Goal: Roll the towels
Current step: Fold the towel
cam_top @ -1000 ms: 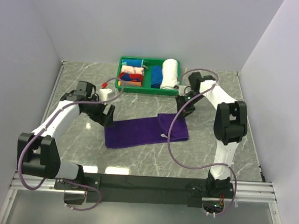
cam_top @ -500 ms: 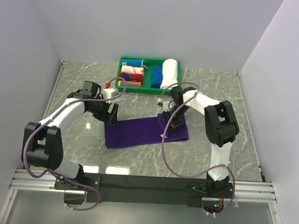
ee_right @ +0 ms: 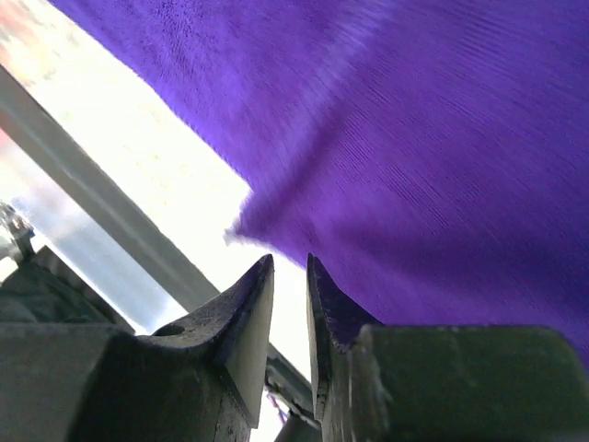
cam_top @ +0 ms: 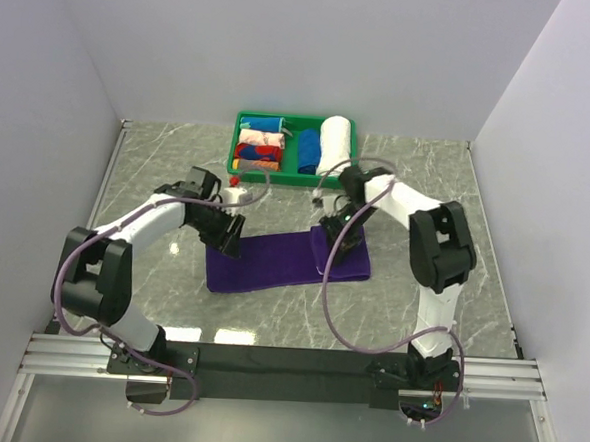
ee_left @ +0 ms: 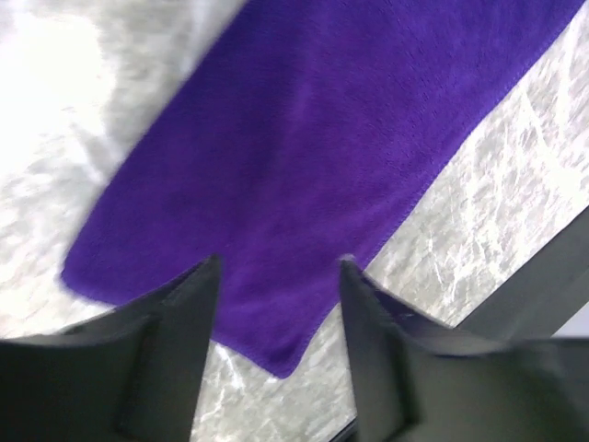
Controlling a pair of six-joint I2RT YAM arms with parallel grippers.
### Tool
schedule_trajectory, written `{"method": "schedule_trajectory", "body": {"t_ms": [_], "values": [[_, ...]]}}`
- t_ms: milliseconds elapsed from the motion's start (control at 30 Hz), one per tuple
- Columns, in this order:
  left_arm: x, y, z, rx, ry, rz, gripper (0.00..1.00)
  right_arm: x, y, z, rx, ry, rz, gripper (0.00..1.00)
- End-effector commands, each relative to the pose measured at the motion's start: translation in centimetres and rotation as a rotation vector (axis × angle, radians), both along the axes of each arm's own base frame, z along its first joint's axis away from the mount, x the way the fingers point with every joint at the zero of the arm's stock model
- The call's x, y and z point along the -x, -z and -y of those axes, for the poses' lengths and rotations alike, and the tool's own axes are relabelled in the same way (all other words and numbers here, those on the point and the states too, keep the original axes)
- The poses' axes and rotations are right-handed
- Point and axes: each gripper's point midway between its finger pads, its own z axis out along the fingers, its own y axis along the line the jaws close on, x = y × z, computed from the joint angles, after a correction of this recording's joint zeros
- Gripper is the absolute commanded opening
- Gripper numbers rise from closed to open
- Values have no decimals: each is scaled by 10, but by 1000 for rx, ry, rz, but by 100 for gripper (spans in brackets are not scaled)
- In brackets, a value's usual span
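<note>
The deep-purple towel (cam_top: 273, 261) lies flat on the marble table, its right end folded over into a thicker band (cam_top: 345, 254). My left gripper (cam_top: 229, 239) hovers over the towel's left far edge; in the left wrist view it (ee_left: 276, 267) is open and empty, with the towel (ee_left: 331, 138) and one of its corners (ee_left: 281, 364) below. My right gripper (cam_top: 336, 242) is at the folded right end. In the right wrist view it (ee_right: 290, 262) is almost shut, with a narrow gap and nothing between the fingers, close above the towel (ee_right: 433, 138).
A green tray (cam_top: 293, 119) at the back holds a white towel roll (cam_top: 334, 143), a blue towel (cam_top: 307, 150) and several coloured rolls (cam_top: 259, 149). Grey walls stand left, right and behind. Purple cables hang off both arms.
My left gripper moved right and nearer, onto the towel's left part. My right gripper swung left and down from near the tray onto the folded right end.
</note>
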Motion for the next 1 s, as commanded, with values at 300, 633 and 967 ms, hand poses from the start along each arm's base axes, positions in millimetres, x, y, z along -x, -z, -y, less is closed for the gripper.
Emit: {"method": "schedule_trajectory", "body": {"t_ms": [300, 633, 967], "values": [[2, 52, -9, -201, 38, -123, 25, -70, -14, 66, 93, 159, 140, 27], [-60, 54, -13, -293, 9, -9, 12, 1, 43, 51, 194, 39, 15, 23], [-127, 22, 18, -192, -51, 58, 34, 98, 21, -10, 57, -186, -126, 23]]}}
